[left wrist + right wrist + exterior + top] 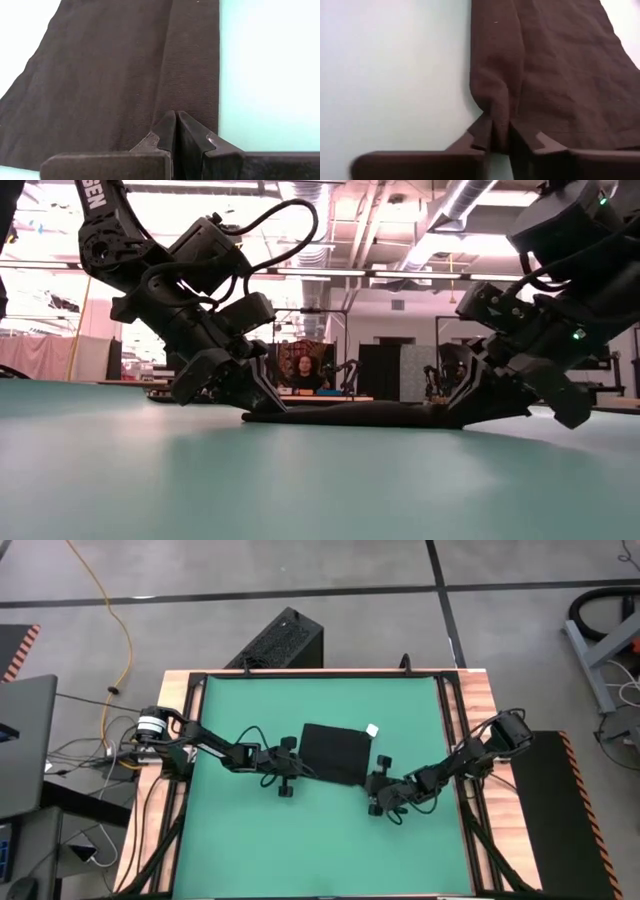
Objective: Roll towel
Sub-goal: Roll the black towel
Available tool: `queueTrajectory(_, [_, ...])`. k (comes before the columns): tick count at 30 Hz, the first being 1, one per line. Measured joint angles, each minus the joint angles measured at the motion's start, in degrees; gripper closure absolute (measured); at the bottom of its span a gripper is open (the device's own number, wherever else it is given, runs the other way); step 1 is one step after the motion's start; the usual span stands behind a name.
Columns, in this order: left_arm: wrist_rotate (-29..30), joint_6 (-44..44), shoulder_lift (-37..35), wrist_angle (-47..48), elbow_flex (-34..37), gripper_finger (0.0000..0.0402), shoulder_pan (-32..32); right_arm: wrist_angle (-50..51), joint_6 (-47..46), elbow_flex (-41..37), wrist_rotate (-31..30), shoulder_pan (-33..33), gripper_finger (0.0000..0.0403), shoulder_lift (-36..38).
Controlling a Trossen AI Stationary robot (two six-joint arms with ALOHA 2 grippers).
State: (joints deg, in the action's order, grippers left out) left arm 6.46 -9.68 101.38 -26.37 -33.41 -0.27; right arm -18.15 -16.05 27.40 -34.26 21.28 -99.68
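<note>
The black towel (335, 752) lies spread on the green mat (250, 840), its small white tag (372, 730) at the far right corner. A narrow strip along its near edge is folded over (192, 75). My left gripper (292, 770) rests shut on the left end of that near edge, and my right gripper (378, 786) is shut on the right end. In the low view the towel (350, 414) lies flat between the two grippers. My left gripper rests its shut tips on the left end of the towel's folded near edge (175, 107), with no cloth between its two fingers. The fingers come low from the table's left and lie along the fold. The cloth rests on the mat. My right gripper pinches the right end of the folded near edge (497, 107) between its two fingers, where the cloth bulges into a soft fold. The fingers come low from the table's right and lie along the fold. The towel rests on the mat.
The green mat (320, 850) has free room on the near side and to both sides of the towel. Wooden table borders (470, 740) and black rails frame it. A person sits in the room behind the table (303, 368).
</note>
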Motion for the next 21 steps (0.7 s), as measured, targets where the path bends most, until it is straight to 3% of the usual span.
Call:
queueTrajectory(4, [-0.28,1.65,-0.07,0.06,0.0,0.0395,0.0,1.25,-0.43,-0.01,1.41,0.35,0.0385,2.29])
queueTrajectory(15, [-11.37,10.16,-3.23,2.05,0.0,0.0395,0.0,4.89,-9.72,-0.13,7.57,0.04,0.0386,9.3])
queueTrajectory(21, [-14.18,10.61,-3.39,3.1,0.0,0.0395,0.0,4.61,-18.67,-0.15,15.77,-3.57,0.0386,12.15])
